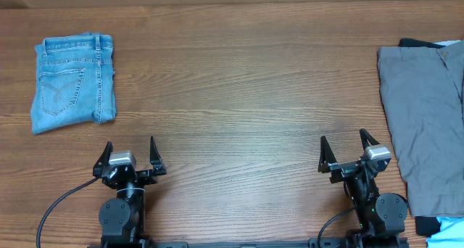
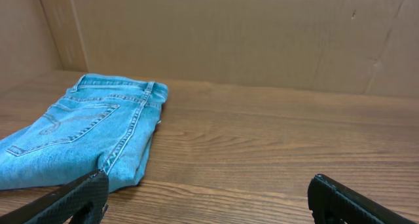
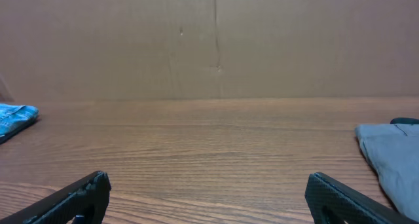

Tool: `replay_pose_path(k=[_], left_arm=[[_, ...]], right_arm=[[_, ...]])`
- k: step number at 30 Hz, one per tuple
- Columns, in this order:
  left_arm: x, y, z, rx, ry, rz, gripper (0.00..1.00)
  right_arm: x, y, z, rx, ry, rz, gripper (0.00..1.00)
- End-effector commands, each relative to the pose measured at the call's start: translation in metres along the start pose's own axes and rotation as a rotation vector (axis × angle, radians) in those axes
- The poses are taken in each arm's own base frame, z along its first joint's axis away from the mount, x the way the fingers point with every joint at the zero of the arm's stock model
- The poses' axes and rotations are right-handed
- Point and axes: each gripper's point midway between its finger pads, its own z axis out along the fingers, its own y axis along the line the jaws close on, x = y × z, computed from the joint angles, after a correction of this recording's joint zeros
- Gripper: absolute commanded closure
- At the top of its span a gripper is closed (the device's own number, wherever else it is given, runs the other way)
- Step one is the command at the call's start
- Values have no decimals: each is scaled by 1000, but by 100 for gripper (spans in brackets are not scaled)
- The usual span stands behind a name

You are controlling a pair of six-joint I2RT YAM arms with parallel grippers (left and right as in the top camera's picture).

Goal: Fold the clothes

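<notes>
At right edge: shorts (image 1: 424, 125) run near-far, waistband far.

A: Counter (image 1: 239, 74): brown wood grain, smooth, with a faint sheen under the light.
B: Agreed. Folded jeans (image 1: 72, 81): light-blue denim, coarse weave, matt, faded in patches, with raised stitching.
A: Grey shorts (image 1: 424, 117): thin cloth, smooth, matt, softly creased.
B: Back wall (image 3: 216, 40): looks like plain brown cardboard, dull.
A: Left gripper (image 1: 130, 143) and right gripper (image 1: 342, 137): black, matt, seemingly plastic.
</notes>
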Motion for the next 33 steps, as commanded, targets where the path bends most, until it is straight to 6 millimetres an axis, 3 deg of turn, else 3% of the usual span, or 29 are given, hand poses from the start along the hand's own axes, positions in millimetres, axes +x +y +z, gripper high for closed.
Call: replay_pose_path(k=[1,25,28,30,33], left_arm=[[0,1,0,0,-4,14,0],[0,-1,0,8,-4,13,0],[0,-7,0,45,-4,-6,0],[-5,-8,-2,49,-4,-27,0],[-26,-8,-10,48,-3,-26,0]], right_arm=[[1,0,0,4,-5,6,0],[0,0,0,4,-8,6,0],[-15,-1,-4,21,-21,30,0],[-32,-10,-8,79,-48,140,0],[-62,-8,-14,84,-57,207,0]])
